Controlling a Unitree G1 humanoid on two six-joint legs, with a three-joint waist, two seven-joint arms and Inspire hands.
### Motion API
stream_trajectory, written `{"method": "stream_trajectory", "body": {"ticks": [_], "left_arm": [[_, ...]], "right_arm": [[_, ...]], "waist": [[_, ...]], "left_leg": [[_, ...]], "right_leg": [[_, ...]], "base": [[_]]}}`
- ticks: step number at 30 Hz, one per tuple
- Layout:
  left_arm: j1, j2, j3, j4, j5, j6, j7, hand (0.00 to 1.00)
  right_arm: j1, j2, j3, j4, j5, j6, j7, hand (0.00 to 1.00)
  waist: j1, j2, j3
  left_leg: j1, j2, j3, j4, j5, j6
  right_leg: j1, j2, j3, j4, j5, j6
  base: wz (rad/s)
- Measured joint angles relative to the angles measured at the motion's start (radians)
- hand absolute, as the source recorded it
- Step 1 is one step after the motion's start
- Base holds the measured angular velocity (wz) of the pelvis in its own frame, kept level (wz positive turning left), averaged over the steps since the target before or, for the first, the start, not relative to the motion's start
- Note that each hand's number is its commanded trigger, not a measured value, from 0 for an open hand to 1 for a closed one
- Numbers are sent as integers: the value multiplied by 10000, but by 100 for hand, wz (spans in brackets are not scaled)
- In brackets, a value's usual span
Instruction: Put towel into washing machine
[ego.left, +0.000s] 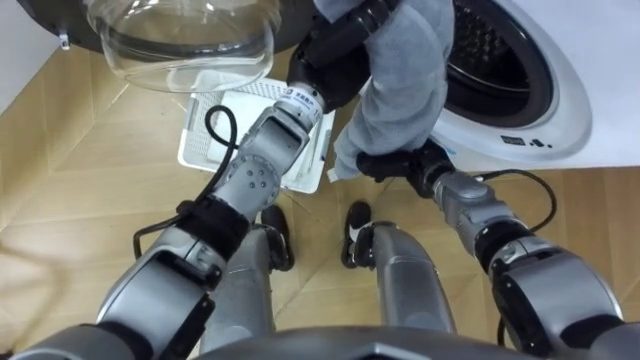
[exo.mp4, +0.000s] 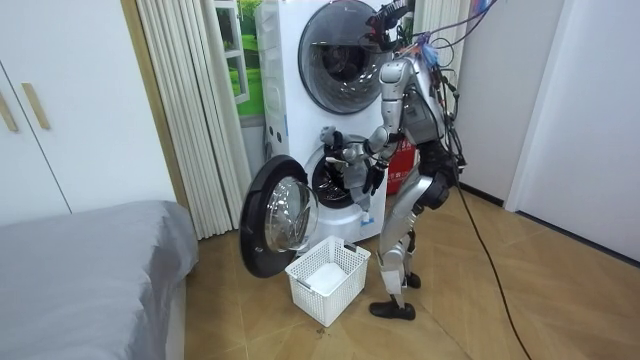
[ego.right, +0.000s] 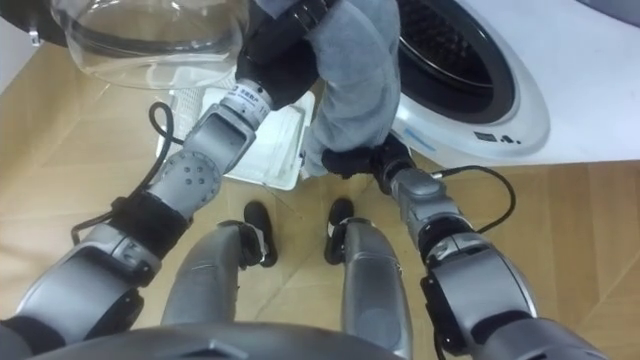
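The grey towel (ego.left: 405, 85) hangs just before the washing machine's drum mouth (ego.left: 495, 60), not yet inside. The left hand (ego.left: 335, 55) is curled into its upper part and the right hand (ego.left: 390, 165) is still closing on its lower end. The open glass door (ego.left: 190, 45) and a white laundry basket (ego.left: 205, 140) lie to the left. The room view adds a second machine (exo.mp4: 340, 50) stacked above, a curtain (exo.mp4: 190, 110) and a bed (exo.mp4: 90, 265).
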Motion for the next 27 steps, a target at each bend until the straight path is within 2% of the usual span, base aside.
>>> {"method": "stream_trajectory", "body": {"ticks": [5, 6, 7, 8, 10, 13, 17, 20, 23, 25, 26, 27], "left_arm": [[39, 5, -170, 73, -5, 16, -4, 100], [78, 5, -199, 121, -6, 25, -58, 90], [82, 11, -183, 278, -4, 36, -190, 37], [83, 20, -172, 414, -3, 37, -309, 0], [96, 97, -157, 836, 0, 56, -619, 0], [317, 459, -162, 1263, -8, 135, -1082, 0], [681, 594, -185, 1343, 48, 131, -1531, 0], [962, 899, -176, 1411, 352, 96, -1684, 0], [1063, 1115, -81, 1842, 1813, -206, -1630, 0], [1155, 1322, 38, 1975, 3676, -357, -1260, 0], [1153, 1351, 61, 2021, 4254, -376, -1111, 0], [1278, 1436, 54, 2088, 5322, -371, -799, 0]], "right_arm": [[44, -61, -1, 3, 24, 179, 0, 100], [41, -124, -4, 0, 13, 247, 0, 100], [48, -162, -12, -5, -33, 343, 0, 100], [77, -203, -36, -10, -53, 401, 1, 100], [221, -226, -43, -22, -105, 567, 8, 100], [369, -250, -42, -70, -357, 954, 7, 100], [521, -446, -44, -297, -369, 988, -14, 100], [593, -555, -111, -481, -384, 991, -114, 100], [583, -773, -96, -448, -359, 990, -220, 100], [637, -982, -118, -447, -264, 997, -413, 100], [661, -1035, -167, -447, -225, 1006, -444, 100], [700, -1095, -180, -455, 27, 1006, -519, 100]], "waist": [[245, 67, 53], [300, 111, 92], [366, 160, 141], [407, 174, 151], [531, 199, 167], [602, 210, 172], [802, 212, 173], [1024, 229, 169], [1186, 354, 196], [1289, 475, 263], [1296, 487, 258], [1291, 494, 254]], "left_leg": [[13, -17, -18, -39, 13, -23], [8, -27, -20, -120, 11, -26], [10, -29, -17, -132, 10, -28], [10, -29, -14, -138, 8, -31], [2, -31, -16, -154, 6, -41], [-57, -17, -15, -181, 3, -60], [-125, -20, -3, -165, -3, -69], [-81, -10, 52, -185, -4, -76], [22, -36, 107, -271, -2, -85], [12, -59, 113, -347, 11, -99], [14, -76, 113, -363, 22, -104], [44, -163, 112, -414, 50, -116]], "right_leg": [[0, 6, -18, -18, -1, 3], [-2, -5, -29, -24, -14, 7], [-3, -1, -30, -27, -22, 8], [-6, 4, -24, -33, -25, 7], [-21, 2, -30, -27, -47, -2], [-64, 53, -25, -116, -57, -9], [-143, 120, 2, -150, -51, 1], [-184, 122, 64, -89, -51, 0], [-181, 77, 99, 19, -56, 7], [-202, 68, 114, 7, -57, -1], [-215, 52, 121, 9, -63, -9], [-219, 40, 158, 0, -68, -13]], "base": [[1], [3], [0], [0], [0], [0], [0], [-5], [0], [0], [0], [-4]]}}
